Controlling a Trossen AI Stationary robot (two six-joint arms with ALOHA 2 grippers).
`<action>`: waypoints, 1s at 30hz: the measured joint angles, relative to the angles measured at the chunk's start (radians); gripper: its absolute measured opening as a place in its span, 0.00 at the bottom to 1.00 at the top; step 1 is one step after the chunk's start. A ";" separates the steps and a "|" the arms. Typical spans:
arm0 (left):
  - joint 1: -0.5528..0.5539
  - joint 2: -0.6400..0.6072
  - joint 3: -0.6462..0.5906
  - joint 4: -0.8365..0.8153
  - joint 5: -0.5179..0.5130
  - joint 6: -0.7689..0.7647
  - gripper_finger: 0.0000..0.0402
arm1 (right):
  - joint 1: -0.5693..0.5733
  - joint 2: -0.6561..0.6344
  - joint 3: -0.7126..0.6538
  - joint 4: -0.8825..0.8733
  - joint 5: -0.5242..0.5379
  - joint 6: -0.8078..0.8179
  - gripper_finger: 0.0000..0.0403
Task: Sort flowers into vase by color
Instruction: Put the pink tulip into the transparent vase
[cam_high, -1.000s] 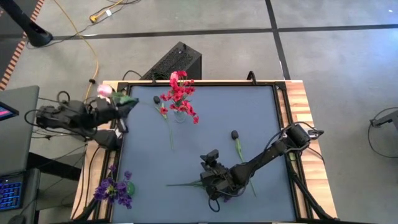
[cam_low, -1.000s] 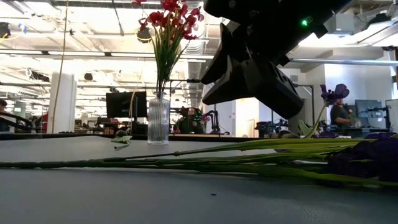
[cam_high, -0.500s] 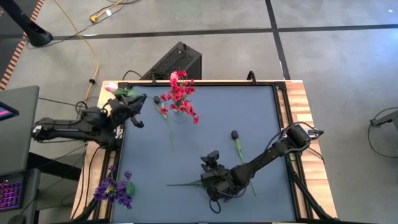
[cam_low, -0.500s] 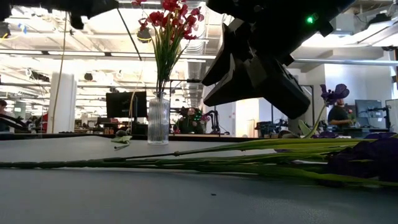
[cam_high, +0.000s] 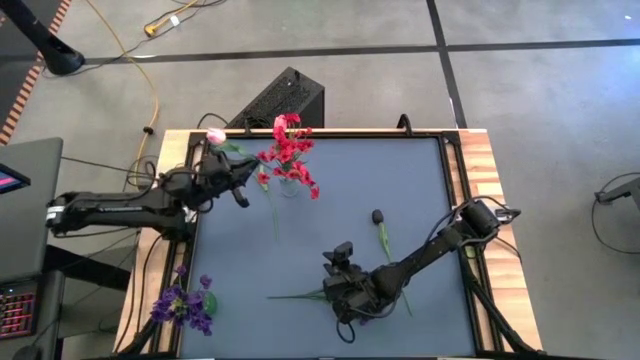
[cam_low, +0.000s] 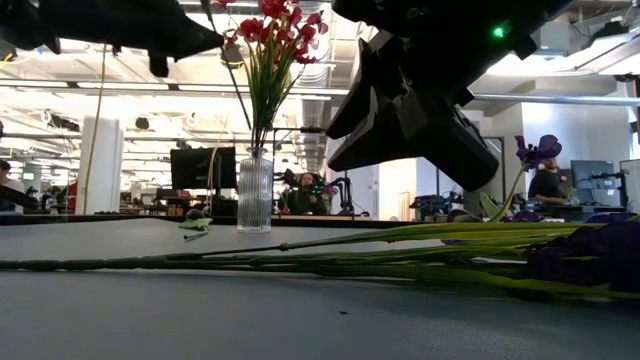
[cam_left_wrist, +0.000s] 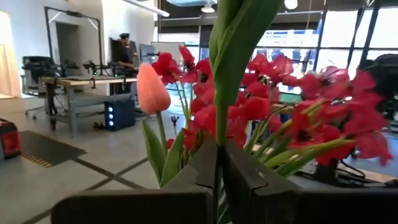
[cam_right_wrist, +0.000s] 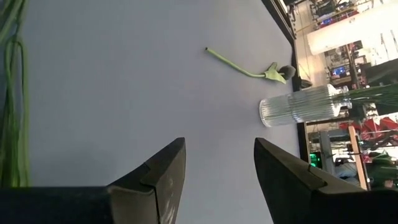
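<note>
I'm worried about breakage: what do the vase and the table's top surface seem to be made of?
The vase looks like clear ribbed glass or hard plastic: the room shows through it and its vertical ridges catch light. The table top looks like a matte blue-grey mat or laminate with no glare, framed by pale wood edges.

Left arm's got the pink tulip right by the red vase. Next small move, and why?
Probably carry it on toward that vase rather than lower it. The left gripper is shut on the pink tulip stem, beside the glass vase that holds red flowers and a pink tulip. Pink matches, and the second vase in view holds purple flowers.
</note>
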 joint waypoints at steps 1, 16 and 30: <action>0.003 0.017 0.000 0.013 -0.002 0.003 0.00 | 0.000 0.000 0.000 -0.002 0.000 0.000 0.53; 0.065 0.124 0.000 0.074 0.024 0.018 0.00 | 0.003 0.000 0.000 -0.011 0.000 0.002 0.53; 0.070 0.124 0.000 -0.021 0.023 0.001 0.00 | 0.003 0.000 0.000 -0.011 0.000 0.002 0.53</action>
